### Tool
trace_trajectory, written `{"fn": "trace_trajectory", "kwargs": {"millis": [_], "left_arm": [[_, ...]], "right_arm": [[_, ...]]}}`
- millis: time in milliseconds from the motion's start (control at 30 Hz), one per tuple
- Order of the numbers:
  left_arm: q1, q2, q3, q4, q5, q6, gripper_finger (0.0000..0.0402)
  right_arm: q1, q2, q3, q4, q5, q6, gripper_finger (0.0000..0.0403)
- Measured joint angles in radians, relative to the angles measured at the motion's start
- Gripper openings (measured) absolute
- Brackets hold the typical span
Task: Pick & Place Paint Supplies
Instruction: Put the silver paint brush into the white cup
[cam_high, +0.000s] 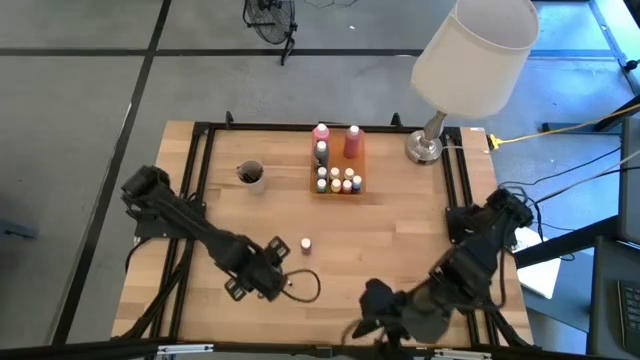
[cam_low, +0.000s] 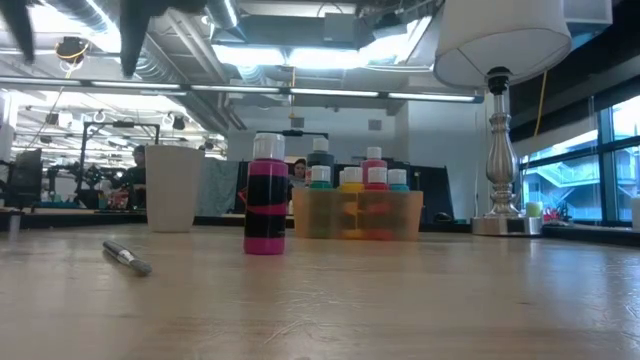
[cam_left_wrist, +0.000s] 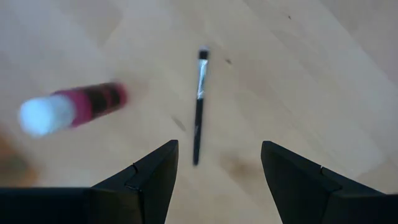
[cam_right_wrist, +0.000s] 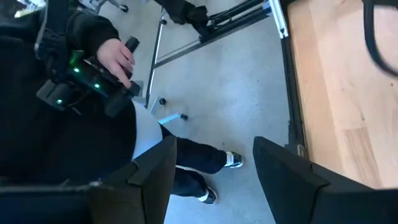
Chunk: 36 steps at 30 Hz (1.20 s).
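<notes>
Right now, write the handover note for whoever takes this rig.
Left hand: open, empty, hovering over the thin dark brush lying on the wooden table.
Right hand: open, empty, past the table's near edge, waiting.
Pink white-capped bottle: upright, alone at mid-table.
Done: small bottles stand in the amber tray at the back.
Left: brush and pink bottle.

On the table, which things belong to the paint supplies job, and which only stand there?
Belonging to the job:
- pink bottle
- brush
- small bottles in the tray
- white cup

Only standing there:
- lamp
</notes>
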Motion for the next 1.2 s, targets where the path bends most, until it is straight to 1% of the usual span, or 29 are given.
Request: {"fn": "trace_trajectory", "kwargs": {"millis": [67,233,367,667,800,867,1100,1167,1200], "left_arm": [[-0.015,0.040,0.000,0.036,-0.001,-0.005,0.0226],[-0.039,0.121,0.009,0.194,0.001,-0.006,0.0226],[-0.032,0.171,0.035,0.249,0.045,0.007,0.0226],[0.034,0.272,0.039,0.272,0.045,0.027,0.0226],[0.062,0.309,0.039,0.274,0.025,0.072,0.0226],[0.068,0.317,0.039,0.268,0.009,0.061,0.0226],[0.057,0.317,0.035,0.274,0.080,0.060,0.0226],[0.056,0.321,0.035,0.282,0.116,0.060,0.0226],[0.056,0.322,0.035,0.282,0.114,0.062,0.0226]], "right_arm": [[0.026,0.002,0.000,-0.001,0.019,-0.006,0.0218],[0.078,0.014,-0.005,0.012,0.084,0.005,0.0218],[0.118,0.036,-0.011,0.044,0.146,0.005,0.0218],[0.132,0.080,-0.011,0.064,0.144,0.074,0.0218],[0.129,0.081,-0.011,0.100,0.141,0.081,0.0218],[0.129,0.081,-0.011,0.114,0.141,0.083,0.0218],[0.120,0.081,-0.011,0.114,0.137,0.083,0.0218],[0.114,0.081,-0.011,0.114,0.122,0.080,0.0218],[0.111,0.081,-0.011,0.114,0.112,0.079,0.0218]]}}
